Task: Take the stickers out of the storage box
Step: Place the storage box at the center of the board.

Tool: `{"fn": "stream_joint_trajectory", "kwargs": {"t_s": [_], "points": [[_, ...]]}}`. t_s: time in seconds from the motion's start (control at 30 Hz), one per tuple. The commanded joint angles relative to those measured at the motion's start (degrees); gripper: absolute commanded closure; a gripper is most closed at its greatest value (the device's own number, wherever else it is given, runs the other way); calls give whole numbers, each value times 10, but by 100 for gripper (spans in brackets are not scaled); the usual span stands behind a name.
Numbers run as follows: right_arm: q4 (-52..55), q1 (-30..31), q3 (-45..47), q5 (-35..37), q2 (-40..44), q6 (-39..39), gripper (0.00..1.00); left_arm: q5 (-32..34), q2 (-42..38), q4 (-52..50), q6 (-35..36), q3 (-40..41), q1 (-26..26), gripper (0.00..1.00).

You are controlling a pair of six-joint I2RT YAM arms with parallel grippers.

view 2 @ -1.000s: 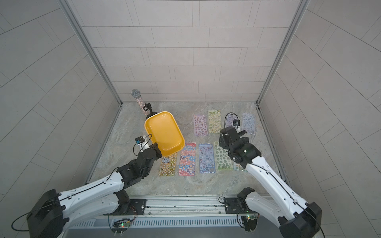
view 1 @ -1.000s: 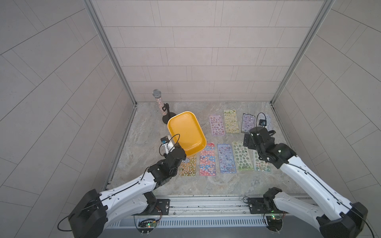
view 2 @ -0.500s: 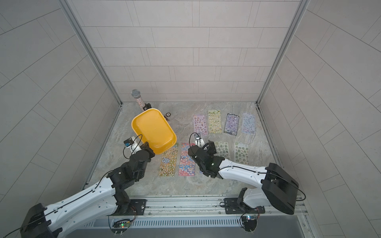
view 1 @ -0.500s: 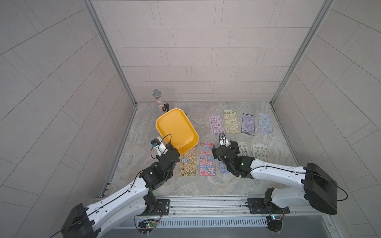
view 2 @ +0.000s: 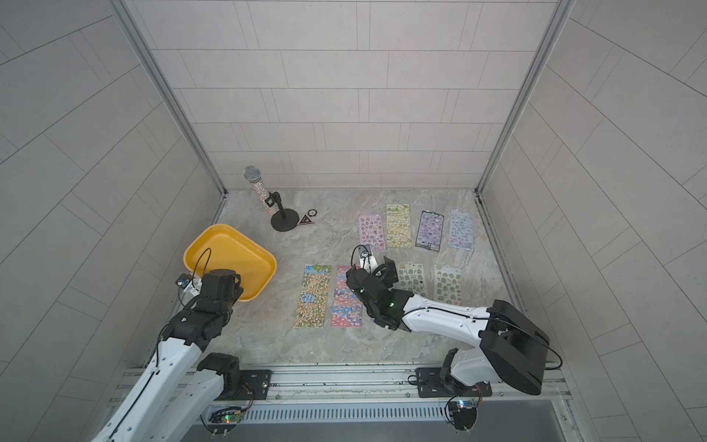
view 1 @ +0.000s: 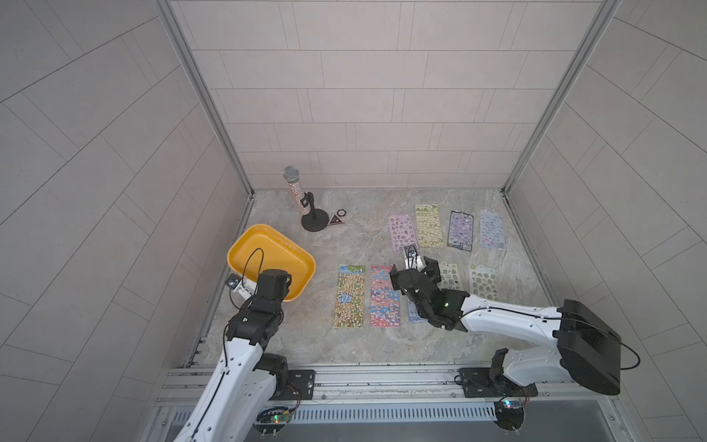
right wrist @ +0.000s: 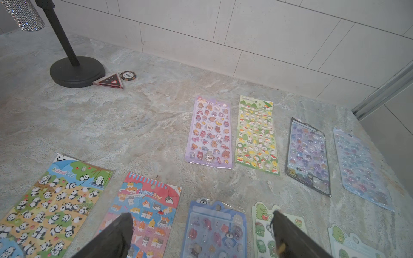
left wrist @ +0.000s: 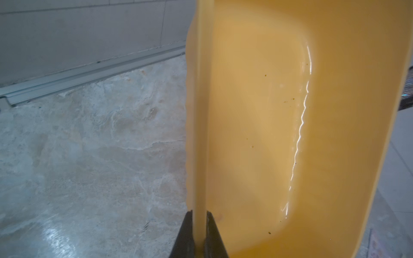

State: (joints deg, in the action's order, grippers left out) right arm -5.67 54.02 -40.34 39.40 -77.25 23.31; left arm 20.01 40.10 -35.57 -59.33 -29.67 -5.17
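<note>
L gripper (left wrist: 199, 223): jaws clamped on box (view 1: 283, 260) rim; box empty, centre-left in both top views | R gripper (right wrist: 202, 215): jaws apart, over blue sheet (right wrist: 214, 232), holding nothing | stickers (view 1: 348, 296): nine sheets flat on floor (view 1: 344, 237), centre-right | progress: unloading judged complete; box set-down remains | text: "Animal Seal" twice, "3D", "ALL IN" on triangle (right wrist: 109, 80)

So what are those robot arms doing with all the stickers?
The left end effector is shut on the rim of the yellow storage box, which looks empty. Nine sticker sheets lie flat on the stone tabletop in two rows. The right end effector is open and holds nothing, hovering low over the blue penguin sheet in the near row.
</note>
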Motion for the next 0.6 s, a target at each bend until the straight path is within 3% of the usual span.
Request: {"fn": "stream_joint_trajectory", "kwargs": {"t_s": [0.0,0.17,0.37,0.5,0.57], "points": [[49,-17,-6,29,12,39,0,-148,59,-16,37,-12,66,100],[96,-117,19,-48,54,122,0,-221,162,40,54,-26,95,100],[100,-189,66,-80,103,156,0,-229,245,92,23,-55,103,99],[108,-217,73,-92,112,166,0,-259,308,94,22,-100,104,85],[113,-232,73,-97,112,170,0,-270,335,96,22,-117,104,70]]}}
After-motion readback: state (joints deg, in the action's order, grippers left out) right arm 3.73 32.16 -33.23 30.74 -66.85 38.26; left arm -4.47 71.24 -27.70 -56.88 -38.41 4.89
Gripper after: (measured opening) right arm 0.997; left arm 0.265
